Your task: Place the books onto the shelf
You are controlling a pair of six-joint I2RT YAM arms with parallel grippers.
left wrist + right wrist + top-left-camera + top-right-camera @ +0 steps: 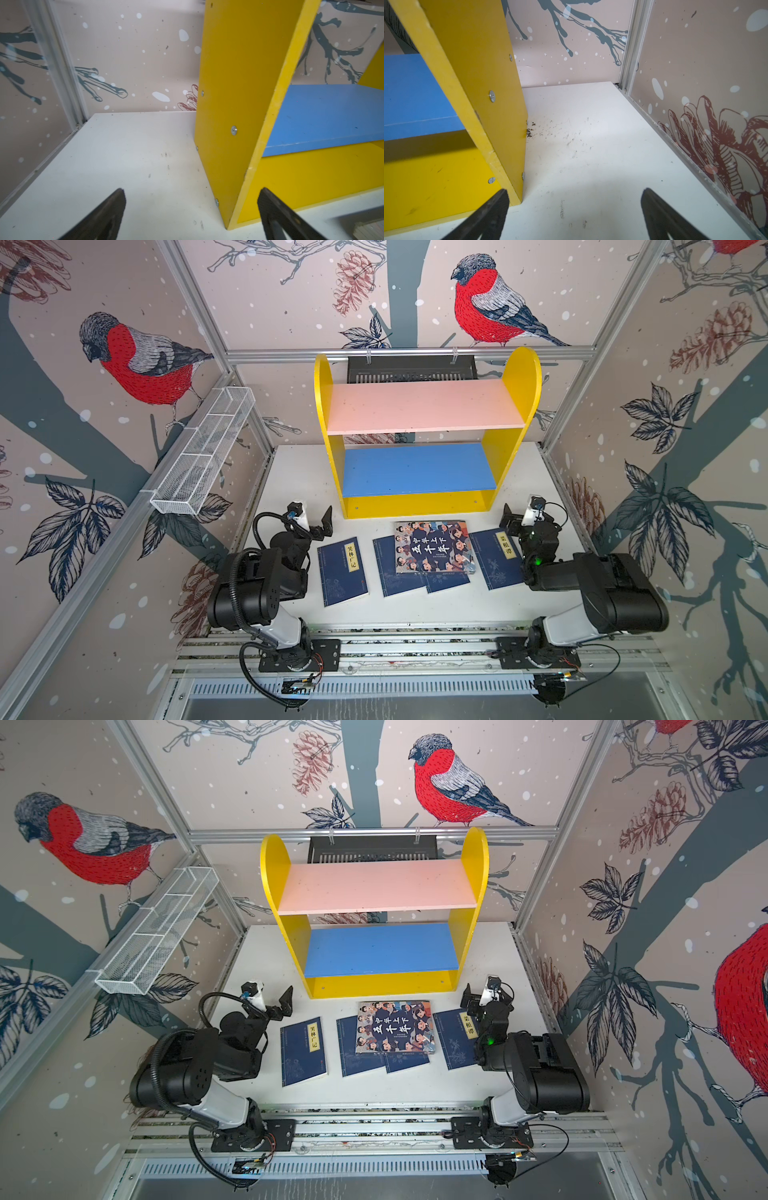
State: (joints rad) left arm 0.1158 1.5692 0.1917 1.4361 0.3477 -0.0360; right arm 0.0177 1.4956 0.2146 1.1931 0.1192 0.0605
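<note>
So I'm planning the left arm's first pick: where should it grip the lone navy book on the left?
The leftmost navy book lies flat, thin and on its own. Probably pinch its long left edge, coming low from the side of the open left gripper.

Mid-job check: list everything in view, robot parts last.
table: one, white, under everything
shelf: one, yellow sides, pink upper and blue lower boards both bare, back of table
navy books: four, navy blue, flat in front of shelf
illustrated book: one, multicoloured faces, lying on the two middle navy books
wire mesh basket: one, white, left wall rail
vented tray: one, black, back rail behind shelf
left claw: one, black, open, by shelf's left front corner
right claw: one, black, open, by shelf's right front corner
</note>
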